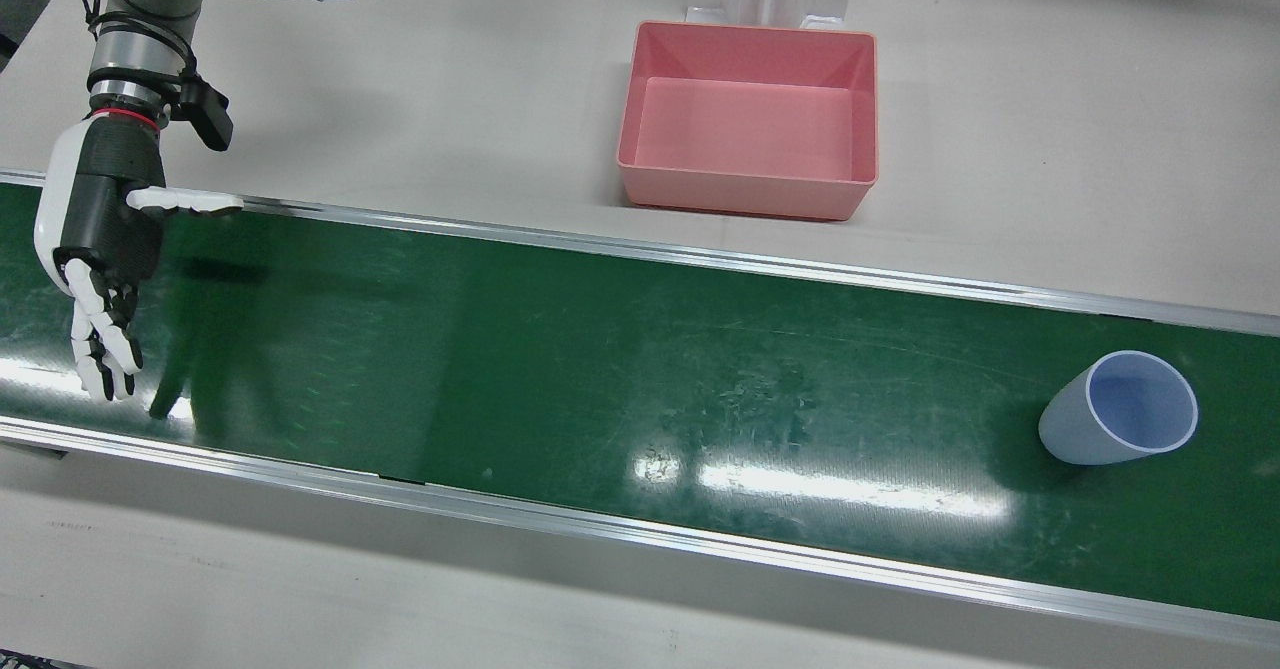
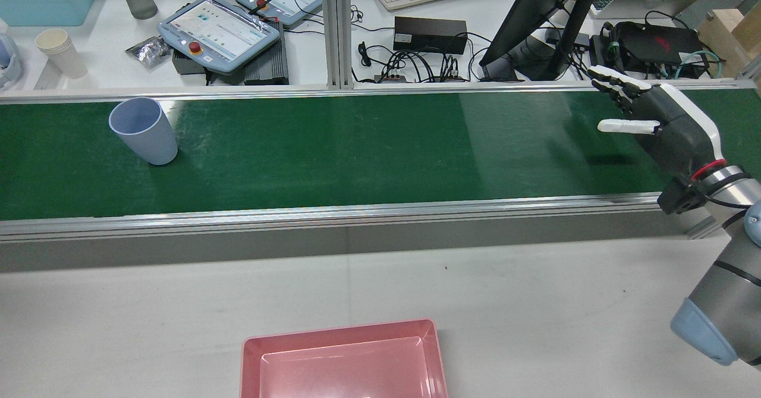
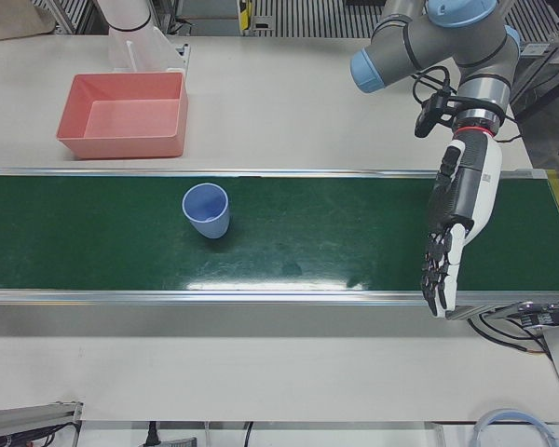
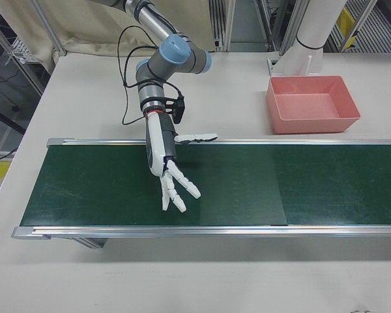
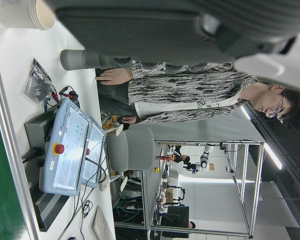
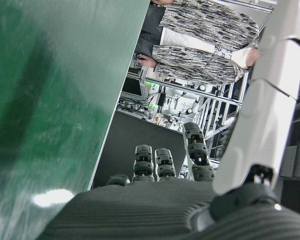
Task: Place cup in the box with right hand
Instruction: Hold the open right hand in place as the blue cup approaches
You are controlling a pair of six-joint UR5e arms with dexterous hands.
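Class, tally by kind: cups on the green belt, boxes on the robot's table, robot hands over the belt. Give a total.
blue cup: 1
pink box: 1
robot hands, right hand and left hand: 2
Total: 4

Glossy green belt; matt plastic cup, box.

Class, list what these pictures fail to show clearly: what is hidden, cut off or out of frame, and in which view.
- Pink box: its near part is cut off by the bottom edge of the rear view.
- Left hand: outside the frame in the front and rear views.
- Cup: lies beyond the right-front view's right edge.
- Right hand: its palm fills the foot of the right hand view.
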